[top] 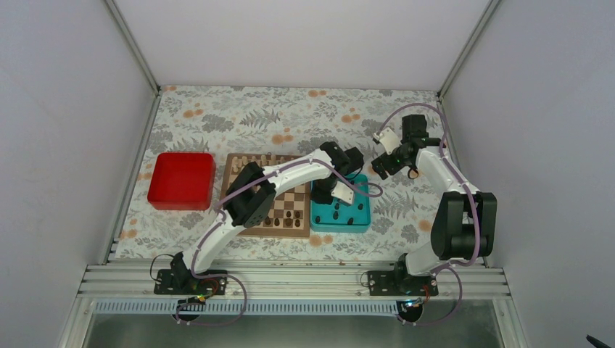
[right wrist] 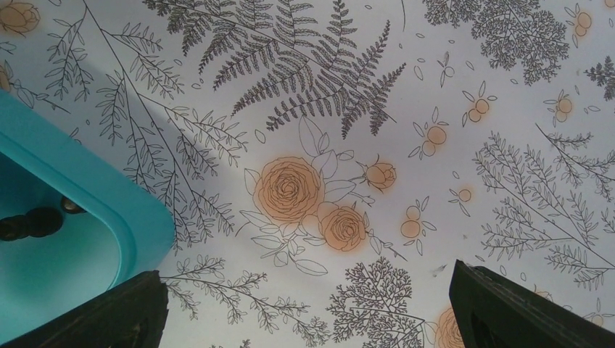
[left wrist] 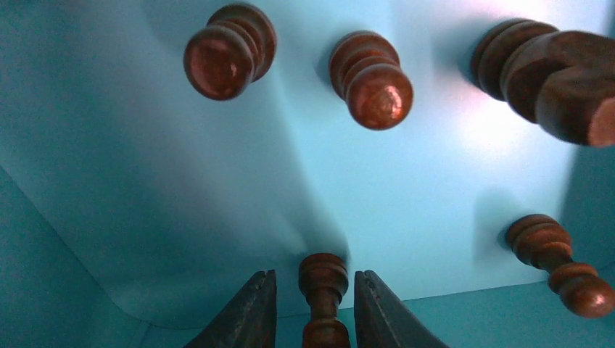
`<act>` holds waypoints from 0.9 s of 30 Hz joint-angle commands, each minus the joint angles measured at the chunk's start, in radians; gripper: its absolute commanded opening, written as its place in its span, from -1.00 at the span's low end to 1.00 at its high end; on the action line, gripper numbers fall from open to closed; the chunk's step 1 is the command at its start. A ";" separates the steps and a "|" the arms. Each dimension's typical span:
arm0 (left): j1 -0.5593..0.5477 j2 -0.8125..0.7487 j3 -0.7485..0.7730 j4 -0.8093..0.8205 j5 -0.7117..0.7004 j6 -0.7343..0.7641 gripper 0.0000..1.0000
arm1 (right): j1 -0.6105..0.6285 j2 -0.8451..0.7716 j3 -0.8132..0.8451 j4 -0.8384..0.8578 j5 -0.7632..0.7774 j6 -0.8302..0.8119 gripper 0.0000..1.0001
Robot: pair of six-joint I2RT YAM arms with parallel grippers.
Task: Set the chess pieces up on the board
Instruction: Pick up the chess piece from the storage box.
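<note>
Top cam: board [top: 299, 190] sits mid-table on the flowery tablecloth [top: 275, 116], red tray [top: 181, 180] just to its left, teal tray [top: 359, 223] touching its right edge. Some dark chess pieces [top: 287, 216] stand on the near rows of the board, and more are scattered in the teal tray. Pale pieces [top: 261, 158] line the far row. The left arm reaches across the board w/ the left gripper [top: 324, 196] down in the teal tray's left part. Right gripper [top: 378, 168] hangs over the cloth just past the tray's far-right corner. Can't read either set of jaws from up here, too small.

Left wrist cam: left gripper [left wrist: 313, 274] is low over the teal floor, fingers [left wrist: 254, 312] one each side of a dark pawn [left wrist: 323, 262] standing btwn them. Jaws are narrow, but a sliver of teal shows btwn metal and wood on both sides, so parted around the pawn, not clamped on it afaict. Four more dark pieces stand further out: two pawns at the top, a bigger piece top right, and one pawn at right.

Right wrist cam: right gripper [right wrist: 306, 274] spread wide, nothing btwn the fingers [right wrist: 116, 312], just cloth below. A corner of the teal tray [right wrist: 109, 196] pokes in at left w/ two dark pieces [right wrist: 32, 221] inside.
</note>
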 commanded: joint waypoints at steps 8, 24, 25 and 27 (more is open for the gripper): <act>-0.020 0.027 0.028 -0.029 -0.030 0.003 -0.67 | 0.014 -0.025 -0.015 0.000 -0.011 -0.008 1.00; -0.031 -0.050 0.083 -0.032 -0.075 -0.006 -0.83 | 0.013 -0.022 -0.021 -0.003 -0.009 -0.013 1.00; -0.031 -0.056 0.087 -0.031 -0.073 -0.010 -0.83 | 0.014 -0.022 -0.022 -0.003 -0.008 -0.013 1.00; -0.031 -0.065 0.090 -0.030 -0.069 -0.016 -0.84 | 0.015 -0.021 -0.023 -0.002 -0.006 -0.015 1.00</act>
